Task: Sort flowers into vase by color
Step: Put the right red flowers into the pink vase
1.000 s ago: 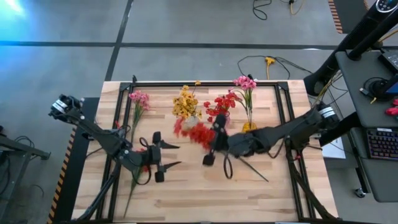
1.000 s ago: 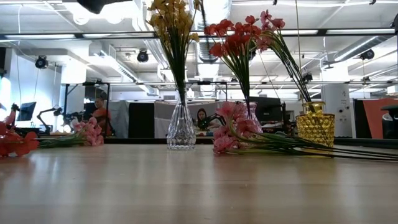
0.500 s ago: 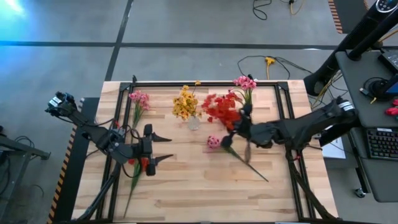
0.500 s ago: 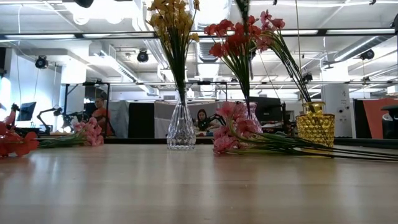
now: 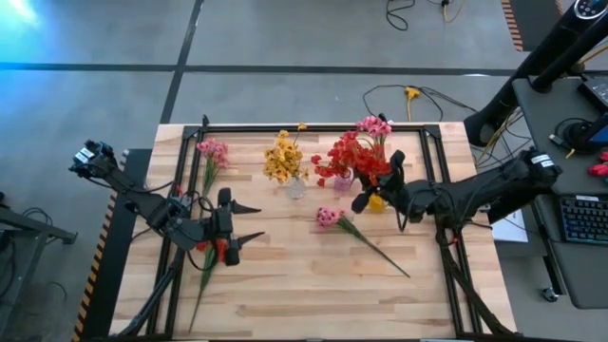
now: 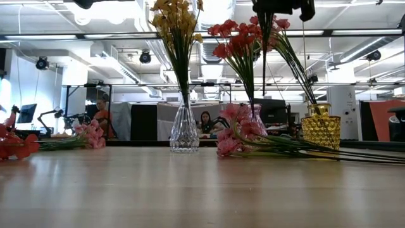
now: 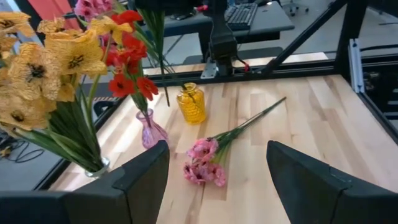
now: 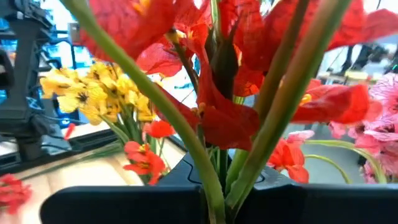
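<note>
My right gripper (image 5: pixel 378 186) is shut on a red sprig (image 5: pixel 367 167) and hovers high above the yellow vase (image 5: pixel 379 199), which holds pink flowers (image 5: pixel 373 125). In the low view it shows at the top edge (image 6: pixel 282 6). The pink glass vase (image 6: pixel 256 118) holds red flowers (image 5: pixel 334 158). The clear vase (image 6: pixel 184 130) holds yellow flowers (image 5: pixel 283 158). One pink sprig (image 5: pixel 329 217) lies flat mid-table, also seen in the left wrist view (image 7: pixel 201 165). Another pink sprig (image 5: pixel 211 152) lies far left. My left gripper (image 5: pixel 249 224) hangs open at the table's left. My right gripper pinches the red sprig's green stems (image 8: pixel 214 180) between its two fingers, some way below the blossoms (image 8: pixel 217 121). The sprig is lifted clear of the table. In the low view its stem ends (image 6: pixel 265 38) hang below the gripper, beside the vased red flowers.
A red sprig (image 5: pixel 215 253) lies on the table under my left arm, seen also at the low view's left edge (image 6: pixel 16 147). A black frame rail (image 5: pixel 313 129) runs along the far edge. Bare wood (image 5: pixel 313 294) spans the near half. People sit in the room beyond.
My right gripper has carried the red sprig from mid-table toward the far right, to above the yellow vase, and the blossoms now stand beside the vased red flowers. My left gripper has drawn back a little toward the table's left and stays open.
</note>
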Controlling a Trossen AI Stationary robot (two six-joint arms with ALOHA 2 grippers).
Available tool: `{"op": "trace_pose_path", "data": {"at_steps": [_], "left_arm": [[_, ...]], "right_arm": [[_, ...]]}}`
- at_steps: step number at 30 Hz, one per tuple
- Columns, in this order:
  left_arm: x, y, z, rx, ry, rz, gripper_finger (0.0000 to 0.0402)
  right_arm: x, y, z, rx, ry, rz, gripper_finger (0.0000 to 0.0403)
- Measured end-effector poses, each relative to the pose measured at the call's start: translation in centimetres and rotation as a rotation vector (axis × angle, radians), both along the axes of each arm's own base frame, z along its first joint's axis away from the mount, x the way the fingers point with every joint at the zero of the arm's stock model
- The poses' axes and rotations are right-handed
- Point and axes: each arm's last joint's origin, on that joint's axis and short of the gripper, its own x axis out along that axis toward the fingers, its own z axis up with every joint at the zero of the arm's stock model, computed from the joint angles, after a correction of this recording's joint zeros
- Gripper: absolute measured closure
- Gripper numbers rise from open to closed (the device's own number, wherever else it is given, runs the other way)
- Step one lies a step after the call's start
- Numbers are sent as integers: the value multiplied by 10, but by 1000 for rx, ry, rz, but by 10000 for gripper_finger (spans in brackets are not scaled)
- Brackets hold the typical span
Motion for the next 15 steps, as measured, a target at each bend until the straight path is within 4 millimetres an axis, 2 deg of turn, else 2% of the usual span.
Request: {"op": "trace_pose_path", "data": {"at_steps": [9,15], "left_arm": [[0,0,-1,12,-1,20,150],[0,2,0,31,-10,65,150]], "right_arm": [[16,4,-11,-130,74,-17,390],[21,4,-11,-189,97,-42,390]]}}
